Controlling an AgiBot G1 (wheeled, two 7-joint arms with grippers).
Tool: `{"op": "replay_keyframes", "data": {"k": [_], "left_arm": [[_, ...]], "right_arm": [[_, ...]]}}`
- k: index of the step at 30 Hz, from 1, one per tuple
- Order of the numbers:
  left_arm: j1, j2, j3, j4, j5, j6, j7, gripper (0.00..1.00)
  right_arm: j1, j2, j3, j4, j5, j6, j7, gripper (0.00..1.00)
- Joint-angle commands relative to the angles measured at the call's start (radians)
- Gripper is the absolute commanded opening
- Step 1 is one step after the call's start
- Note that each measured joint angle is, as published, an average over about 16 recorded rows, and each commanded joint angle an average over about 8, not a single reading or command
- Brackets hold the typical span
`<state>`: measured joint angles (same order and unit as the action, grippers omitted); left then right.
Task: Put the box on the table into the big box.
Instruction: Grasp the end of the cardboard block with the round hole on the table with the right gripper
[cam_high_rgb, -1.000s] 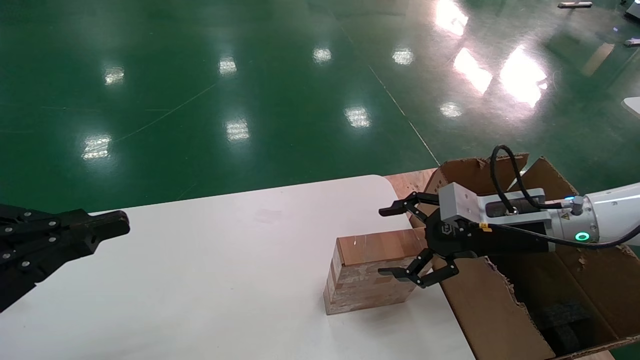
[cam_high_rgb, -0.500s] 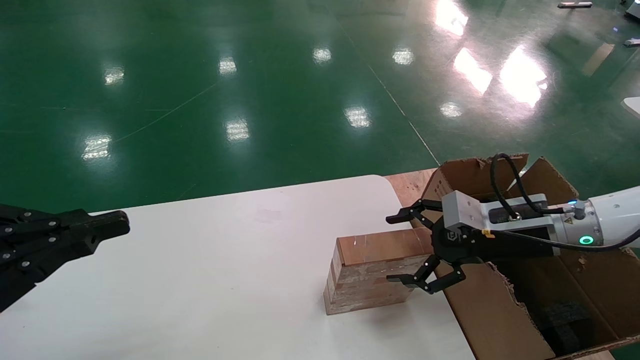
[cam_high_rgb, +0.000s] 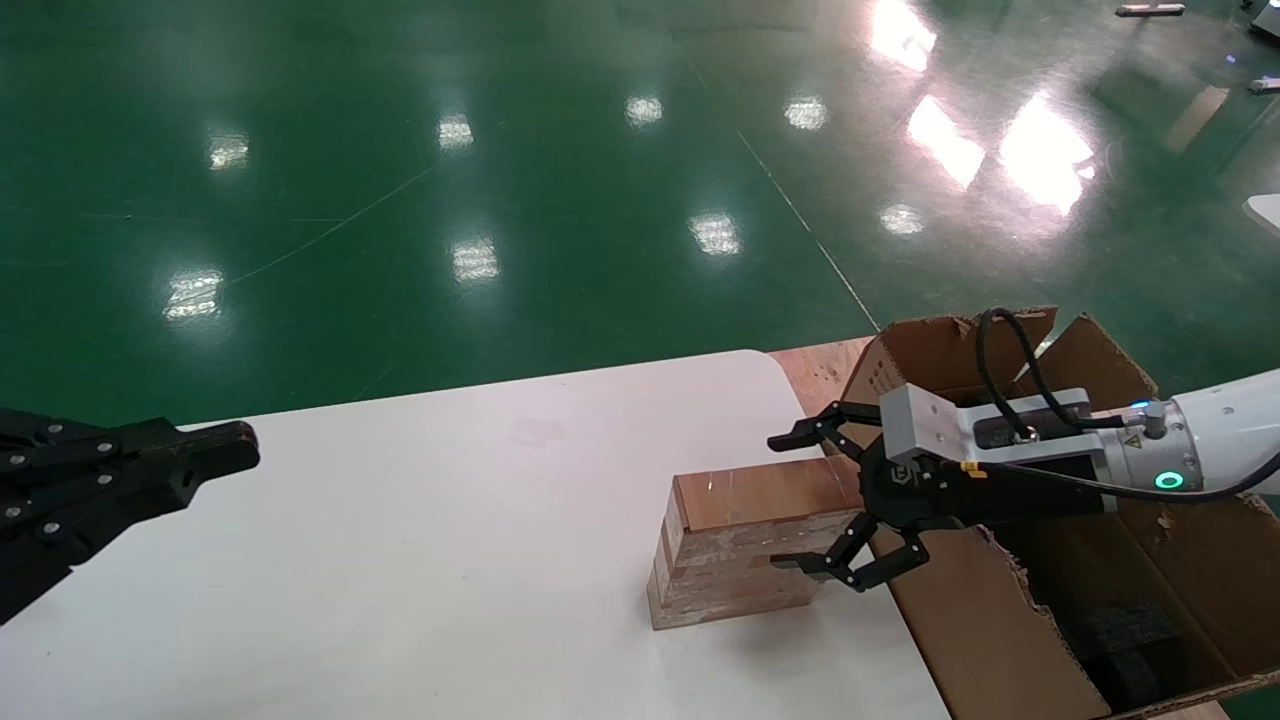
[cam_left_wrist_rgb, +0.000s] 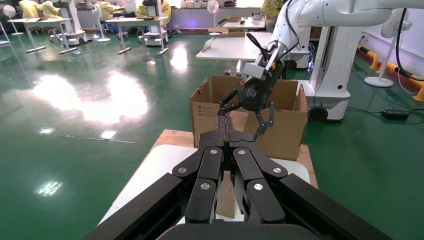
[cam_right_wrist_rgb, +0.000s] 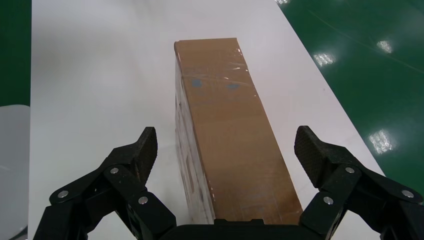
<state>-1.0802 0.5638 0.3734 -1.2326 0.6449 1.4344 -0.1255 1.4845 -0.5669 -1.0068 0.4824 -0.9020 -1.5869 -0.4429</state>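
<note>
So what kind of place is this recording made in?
Probably a robot lab or factory hall: glossy green floor, other white tables behind, people in yellow at far benches, another robot base.

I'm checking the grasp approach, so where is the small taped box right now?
In the head view the box stands on the table near its right edge, beside the big box, its near end between the open right gripper fingers.

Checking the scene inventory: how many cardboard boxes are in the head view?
2. The small taped box stands on the white table, between the open right claw's fingers. The big box sits just beyond the table's right edge.
</note>
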Motion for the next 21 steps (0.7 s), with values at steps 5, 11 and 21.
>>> {"op": "replay_keyframes", "data": {"k": [5, 11, 21], "left_arm": [[0.0, 0.0, 0.0, 0.0, 0.0, 0.0, 0.0, 1.0], [0.0, 0.0, 0.0, 0.0, 0.0, 0.0, 0.0, 1.0], [0.0, 0.0, 0.0, 0.0, 0.0, 0.0, 0.0, 1.0]], "right_arm": [[0.003, 0.001, -0.014, -0.002, 0.014, 0.0, 0.0, 1.0], [0.003, 0.001, -0.012, -0.002, 0.013, 0.0, 0.0, 1.0], [0.002, 0.001, -0.008, -0.001, 0.009, 0.0, 0.0, 0.05]]}}
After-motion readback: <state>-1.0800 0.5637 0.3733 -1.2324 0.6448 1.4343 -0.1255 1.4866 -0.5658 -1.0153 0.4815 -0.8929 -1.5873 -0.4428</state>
